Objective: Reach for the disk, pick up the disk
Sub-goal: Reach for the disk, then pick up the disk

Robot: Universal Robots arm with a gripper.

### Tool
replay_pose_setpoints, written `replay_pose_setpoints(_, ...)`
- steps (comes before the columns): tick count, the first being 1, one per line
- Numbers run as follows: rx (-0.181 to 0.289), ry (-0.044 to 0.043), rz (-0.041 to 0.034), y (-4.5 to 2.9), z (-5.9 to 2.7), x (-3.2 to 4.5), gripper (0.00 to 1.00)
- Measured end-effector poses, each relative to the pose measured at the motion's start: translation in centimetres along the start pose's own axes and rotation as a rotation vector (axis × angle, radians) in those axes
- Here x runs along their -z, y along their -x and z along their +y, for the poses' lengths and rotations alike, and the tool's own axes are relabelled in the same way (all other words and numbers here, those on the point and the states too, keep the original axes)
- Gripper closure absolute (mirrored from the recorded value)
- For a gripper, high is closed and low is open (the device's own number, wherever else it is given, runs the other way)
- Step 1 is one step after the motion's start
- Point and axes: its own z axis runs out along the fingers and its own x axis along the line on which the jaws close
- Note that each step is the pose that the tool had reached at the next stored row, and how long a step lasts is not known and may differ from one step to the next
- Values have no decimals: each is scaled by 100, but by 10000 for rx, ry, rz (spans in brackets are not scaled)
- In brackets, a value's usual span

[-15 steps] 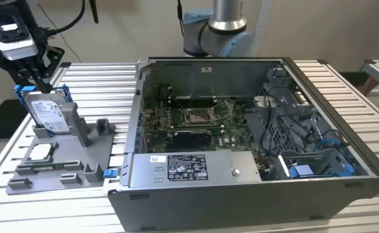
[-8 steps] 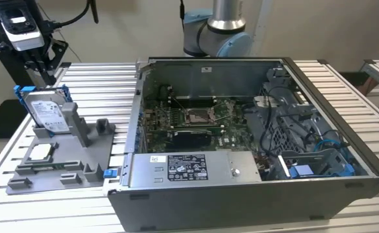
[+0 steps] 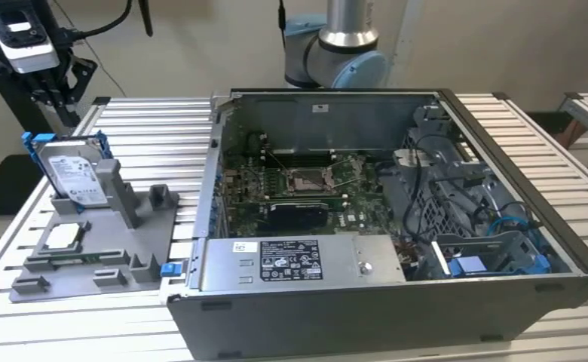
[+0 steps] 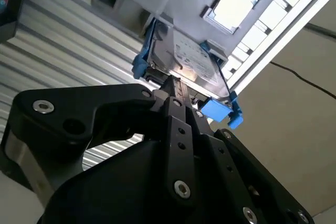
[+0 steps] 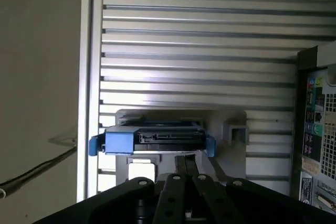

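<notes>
The disk (image 3: 73, 172) stands on edge in a grey fixture (image 3: 108, 249) at the exterior view's left, a silver drive with a white label in a bright blue bracket. My black gripper (image 3: 61, 105) hangs just above its top edge, apart from it. In both wrist views the two thin fingers lie side by side, shut with nothing between them. The gripper (image 4: 176, 85) sits close over the disk (image 4: 189, 59) in the second wrist view. In the first wrist view the gripper (image 5: 185, 157) sits beside the blue-framed connector edge of the disk (image 5: 157, 137).
An open computer case (image 3: 375, 226) fills the middle and right of the slatted metal table (image 3: 143, 113). A small square silver chip (image 3: 62, 235) lies in the fixture in front of the disk. The table's edge (image 5: 89, 77) runs close beside the fixture.
</notes>
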Motion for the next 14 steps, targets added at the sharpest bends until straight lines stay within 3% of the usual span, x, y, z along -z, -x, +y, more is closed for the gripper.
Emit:
replay_pose_setpoints(8,1,0,0,-195,75,-21,100)
replay_pose_setpoints(14,2,-1,1,-220,79,-23,100)
